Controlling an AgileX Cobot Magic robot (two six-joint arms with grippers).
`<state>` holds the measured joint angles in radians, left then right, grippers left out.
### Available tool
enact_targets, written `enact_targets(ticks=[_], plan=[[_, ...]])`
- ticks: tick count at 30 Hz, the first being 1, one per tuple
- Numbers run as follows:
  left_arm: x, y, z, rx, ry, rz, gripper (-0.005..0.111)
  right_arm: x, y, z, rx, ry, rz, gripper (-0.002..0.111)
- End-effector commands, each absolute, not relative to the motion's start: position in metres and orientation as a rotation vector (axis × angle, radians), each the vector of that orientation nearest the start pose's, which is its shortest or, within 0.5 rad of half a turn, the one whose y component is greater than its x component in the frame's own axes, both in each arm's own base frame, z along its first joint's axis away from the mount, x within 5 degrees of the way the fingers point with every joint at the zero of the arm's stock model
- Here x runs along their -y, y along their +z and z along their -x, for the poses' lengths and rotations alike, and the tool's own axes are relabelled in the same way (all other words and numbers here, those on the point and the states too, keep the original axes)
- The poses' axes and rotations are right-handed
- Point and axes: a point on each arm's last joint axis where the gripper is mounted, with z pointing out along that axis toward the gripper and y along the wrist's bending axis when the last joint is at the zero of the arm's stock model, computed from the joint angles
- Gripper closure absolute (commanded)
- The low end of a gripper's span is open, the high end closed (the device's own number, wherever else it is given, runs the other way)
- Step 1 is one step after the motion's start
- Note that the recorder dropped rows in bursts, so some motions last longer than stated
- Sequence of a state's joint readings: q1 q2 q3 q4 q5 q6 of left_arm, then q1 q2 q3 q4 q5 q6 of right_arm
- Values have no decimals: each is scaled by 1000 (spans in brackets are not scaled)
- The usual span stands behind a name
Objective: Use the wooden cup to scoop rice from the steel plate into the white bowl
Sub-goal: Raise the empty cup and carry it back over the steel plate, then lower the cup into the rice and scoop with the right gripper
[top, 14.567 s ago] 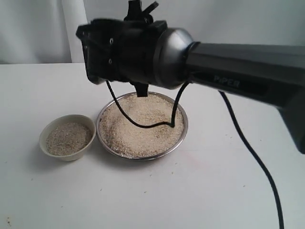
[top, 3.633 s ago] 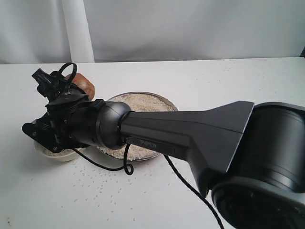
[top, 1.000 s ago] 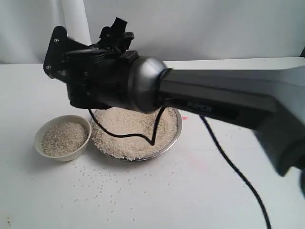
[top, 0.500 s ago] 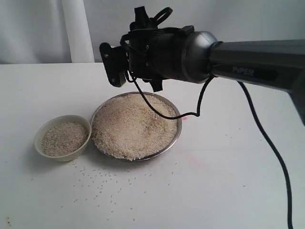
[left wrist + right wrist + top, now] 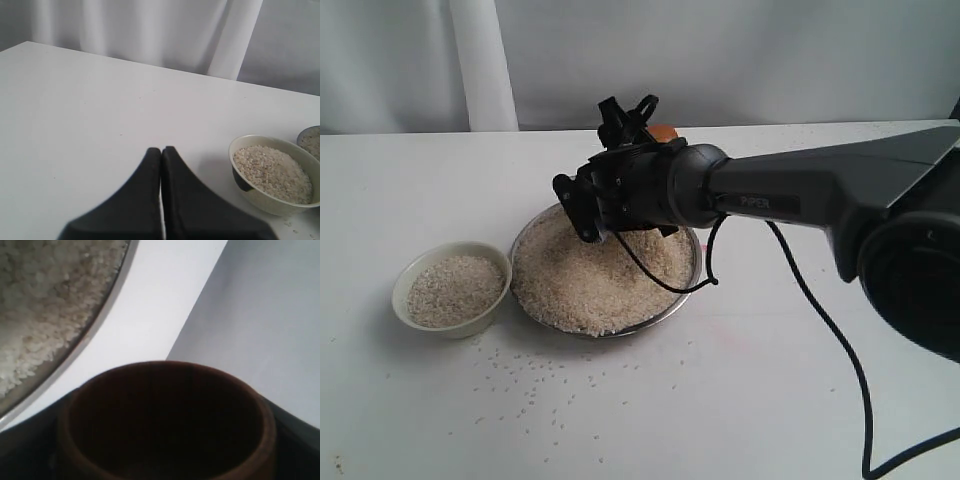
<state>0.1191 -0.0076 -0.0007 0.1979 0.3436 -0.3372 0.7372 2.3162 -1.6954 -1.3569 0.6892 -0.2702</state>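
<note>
The steel plate [image 5: 692, 272] sits mid-table, heaped with rice [image 5: 590, 285]. To its left stands the white bowl [image 5: 412, 279], holding rice too. My right gripper [image 5: 655, 140] hangs over the plate's far rim, shut on the wooden cup [image 5: 663, 131], mostly hidden behind the wrist. In the right wrist view the wooden cup [image 5: 165, 366] shows a dark inside with no grains visible, and the steel plate [image 5: 75, 347] lies beside it. My left gripper [image 5: 161, 150] is shut on nothing, low over bare table beside the white bowl [image 5: 260, 200].
Loose grains [image 5: 540, 385] lie scattered on the white table in front of the bowl and plate. A black cable [image 5: 830, 330] trails from the right arm across the table's right side. A pale curtain [image 5: 720, 60] hangs behind the table.
The right arm has swung from the bowl side across the plate, then dropped lower over the plate's far rim. The bowl and plate have shifted slightly left.
</note>
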Motion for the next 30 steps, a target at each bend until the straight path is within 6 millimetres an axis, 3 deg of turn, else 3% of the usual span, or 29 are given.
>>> enact_targets(ticks=[1, 12, 30], plan=[[-12, 183, -53, -1790, 30, 293, 107, -298, 145, -408, -1284, -1188, 1993, 108], [-12, 183, -53, -1790, 30, 293, 107, -304, 124, -403, -1323, -1146, 2021, 108], [-12, 183, -53, -1790, 30, 293, 107, -312, 115, -396, -1327, -1069, 2059, 108]])
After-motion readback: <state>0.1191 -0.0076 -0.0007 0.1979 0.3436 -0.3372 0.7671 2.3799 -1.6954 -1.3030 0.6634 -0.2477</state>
